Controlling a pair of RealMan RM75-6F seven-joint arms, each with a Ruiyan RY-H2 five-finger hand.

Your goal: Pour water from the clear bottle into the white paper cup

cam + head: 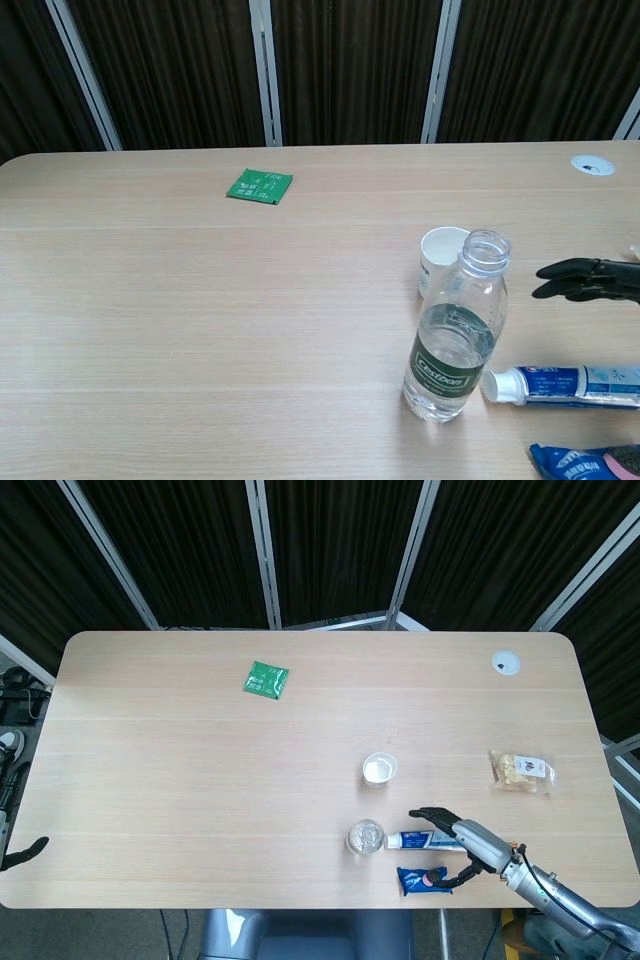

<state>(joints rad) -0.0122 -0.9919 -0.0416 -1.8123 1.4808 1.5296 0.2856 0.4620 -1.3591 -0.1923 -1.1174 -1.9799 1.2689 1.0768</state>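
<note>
The clear bottle (366,837) (455,335) stands upright and uncapped near the table's front edge, more than half full, with a green label. The white paper cup (380,769) (440,256) stands just behind it, upright. My right hand (462,846) (590,280) hovers to the right of the bottle, above the toothpaste tube, with its fingers spread toward the bottle and nothing in them. It is apart from the bottle. Only a dark tip of my left hand (28,851) shows at the table's front left corner.
A toothpaste tube (432,839) (565,385) lies right of the bottle, with a blue cookie packet (423,881) (585,462) in front of it. A snack bag (521,770) lies at the right, a green packet (265,679) (259,186) at the back left, a cable grommet (505,662) at the far right.
</note>
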